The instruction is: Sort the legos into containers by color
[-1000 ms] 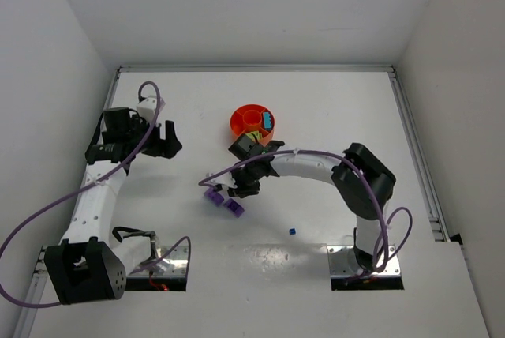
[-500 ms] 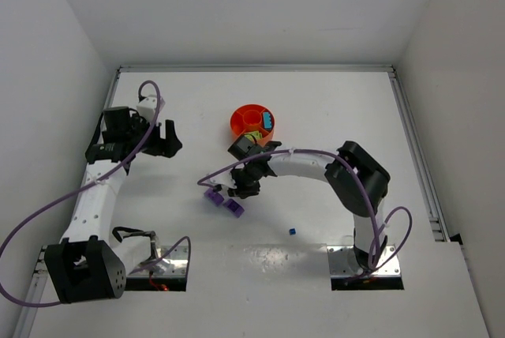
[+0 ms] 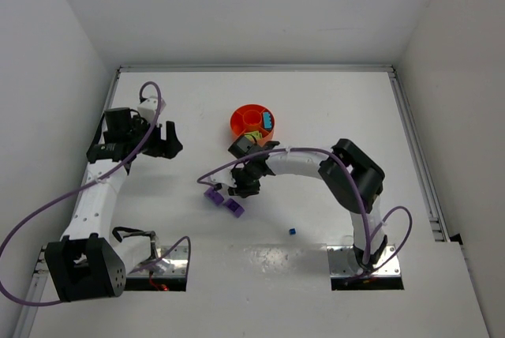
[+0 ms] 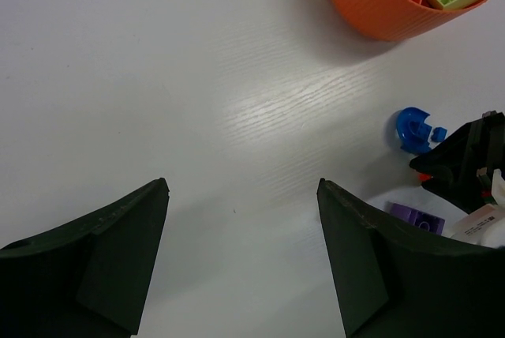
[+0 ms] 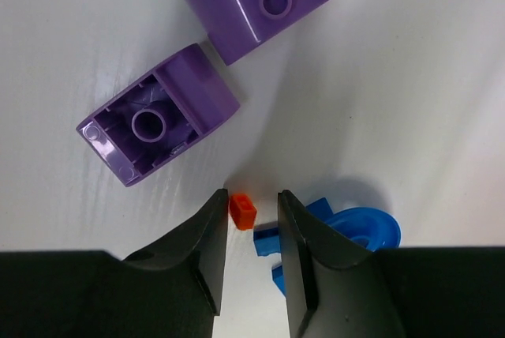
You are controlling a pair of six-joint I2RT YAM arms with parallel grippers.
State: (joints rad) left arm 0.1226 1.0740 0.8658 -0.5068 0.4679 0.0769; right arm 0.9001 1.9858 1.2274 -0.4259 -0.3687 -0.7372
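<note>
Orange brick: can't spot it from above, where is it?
Right wrist view: the orange brick lies between the right hand's fingers, blue brick beside it, purple brick beyond.

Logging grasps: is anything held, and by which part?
Nothing seems held. The orange brick sits unclamped between the tips of the right gripper; the left gripper is open, empty.

The top external camera sits high above and behind the arm bases, which lie at 6 o'clock, and looks down on the whole table [image 3: 331, 109]. The left wrist camera looks down past the left gripper [image 4: 243, 188] from some way up, with the orange bowl [image 4: 371, 6] at 1 o'clock and the blue rounded brick [image 4: 412, 129] at 3 o'clock. The right wrist camera is very close to the tabletop, with the right gripper [image 5: 251, 200] at 6 o'clock and the purple bricks [image 5: 162, 113] at 11 o'clock. Both wrist views share that blue rounded brick; the overhead view also takes in the bowl and purple bricks.
</note>
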